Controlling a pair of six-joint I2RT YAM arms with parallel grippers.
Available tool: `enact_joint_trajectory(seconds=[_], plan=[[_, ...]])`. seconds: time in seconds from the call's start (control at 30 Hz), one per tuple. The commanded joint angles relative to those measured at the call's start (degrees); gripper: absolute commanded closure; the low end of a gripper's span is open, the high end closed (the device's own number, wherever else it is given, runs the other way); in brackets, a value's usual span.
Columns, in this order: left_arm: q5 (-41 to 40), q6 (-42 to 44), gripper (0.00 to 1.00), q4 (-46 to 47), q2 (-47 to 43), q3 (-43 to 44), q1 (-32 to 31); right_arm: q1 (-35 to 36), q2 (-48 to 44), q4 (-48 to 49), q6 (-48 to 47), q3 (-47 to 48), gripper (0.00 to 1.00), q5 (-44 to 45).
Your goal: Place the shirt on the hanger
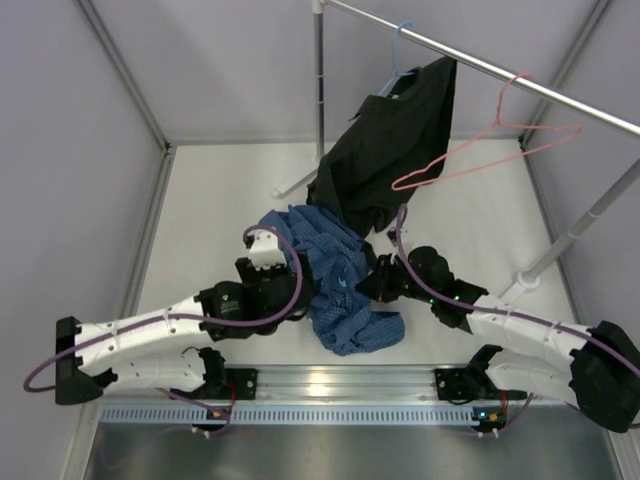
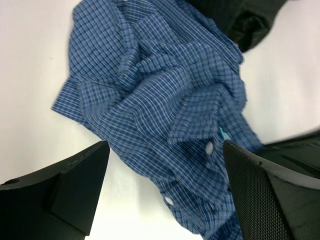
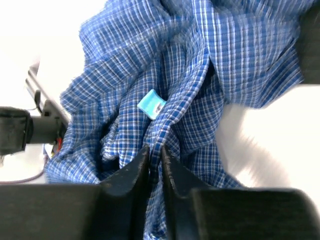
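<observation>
At my right gripper [image 3: 155, 150], I am pinching a fold of the shirt [image 3: 175, 60] to lift it; left gripper [image 2: 165, 170] is hovering spread just above, ready. Hanger [image 1: 498, 126] is hanging well beyond both.

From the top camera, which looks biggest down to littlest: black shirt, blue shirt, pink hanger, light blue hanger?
1. The black shirt and blue shirt look alike; the black one hangs nearer the camera, so I can't rank them.
2. The pink hanger.
3. The light blue hanger, mostly hidden.
</observation>
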Motion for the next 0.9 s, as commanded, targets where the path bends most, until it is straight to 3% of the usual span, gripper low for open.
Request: enact_joint_trajectory(seconds=[0.0,0.03,0.17,0.3,0.47,0.6,0.73,0.87], plan=[[8.31,11.99,0.02,6.94,0.34,1.80,8.17,1.50,-5.73,-2.71,-6.75,5.12,0.88,7.03],[11.03,13.31,0.02,8.26,0.34,2.32,10.10,1.76,-7.39,-5.17,-8.69,9.23,1.00,7.91],[11.41,17.36,0.02,10.82,-1.15,5.49,10.47,2.55,-9.61,-19.56,-20.62,23.21,1.00,9.50],[8.87,20.61,0.02,11.35,-4.66,9.88,10.47,5.62,-8.21,-30.02,-26.71,43.82,1.00,9.24],[1.66,25.79,0.02,11.44,-9.41,16.12,10.47,10.98,-1.53,-41.03,-32.78,65.83,1.00,5.11],[1.82,31.68,0.02,11.79,-11.96,25.06,10.47,16.51,4.52,-50.96,-35.42,88.56,1.00,6.07],[5.95,40.01,0.02,13.01,-13.37,28.34,10.47,18.20,5.34,-56.25,-35.60,98.82,1.00,7.47],[12.53,44.26,0.02,16.35,-15.74,24.67,10.47,18.20,3.49,-56.34,-35.25,93.15,1.00,12.82]])
